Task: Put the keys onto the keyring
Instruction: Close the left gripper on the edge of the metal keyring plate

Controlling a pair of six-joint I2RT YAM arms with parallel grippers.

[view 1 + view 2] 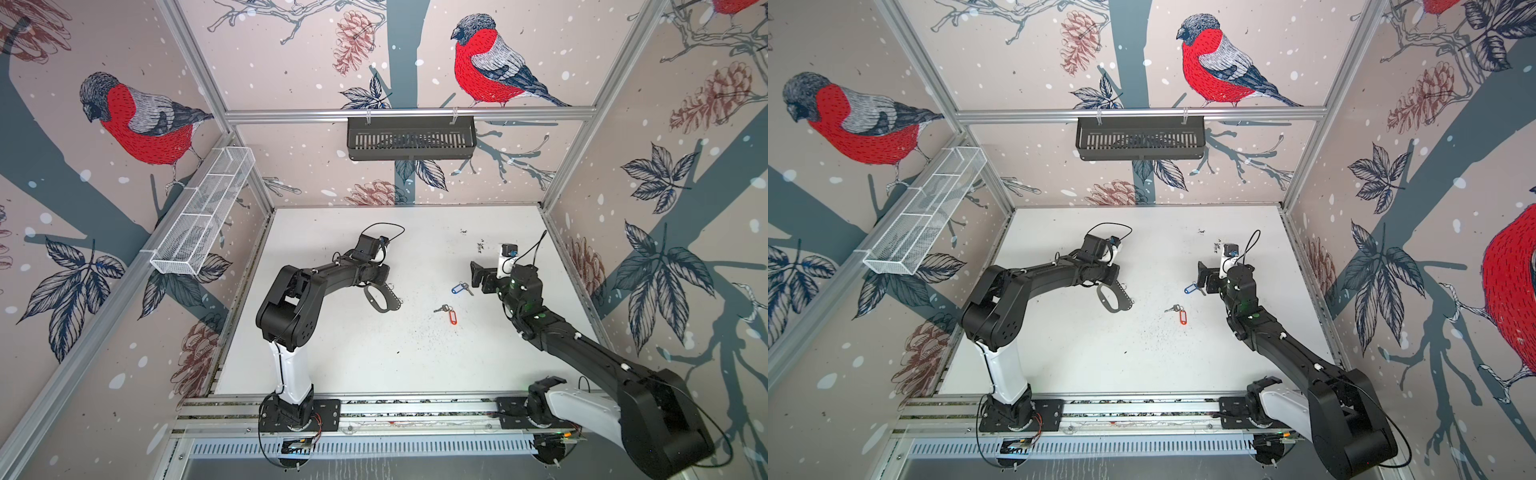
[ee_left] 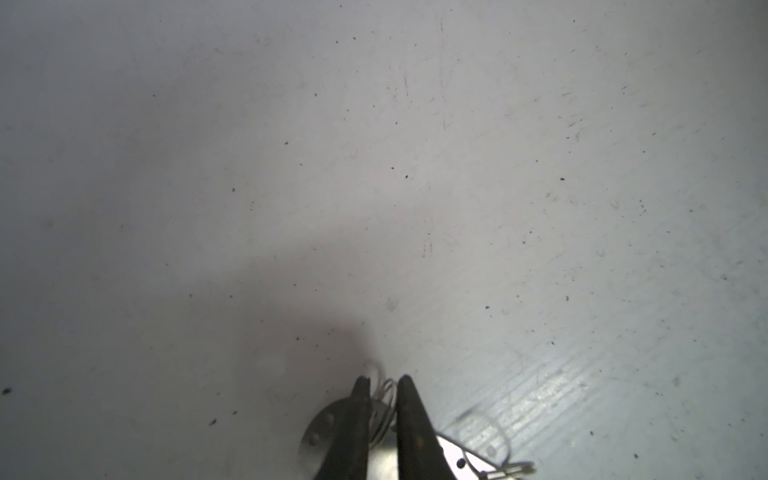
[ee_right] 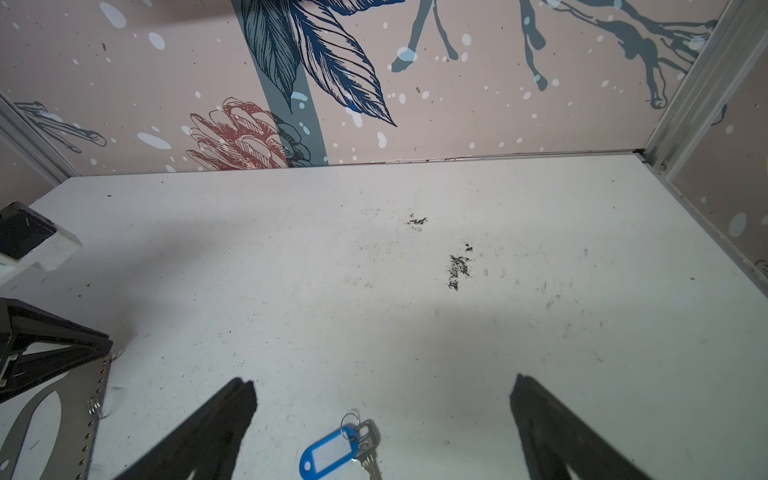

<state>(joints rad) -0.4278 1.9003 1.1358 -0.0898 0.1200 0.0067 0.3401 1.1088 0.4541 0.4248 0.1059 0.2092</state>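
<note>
Left pincer (image 2: 382,386) is slightly open around a ring of the keyring (image 1: 380,298) left of the table's (image 1: 374,365) middle; right pincer (image 3: 382,384) hangs wide open above the blue-tagged key (image 3: 332,453). Pickup step, I'd say: drop and close on it, while the red-tagged key (image 1: 451,316) lies mid-table.

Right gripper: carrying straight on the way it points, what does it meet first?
Likely the bare tabletop just beyond the blue-tagged key lying below the open jaws; how far below is unclear, so the key could come first.
</note>
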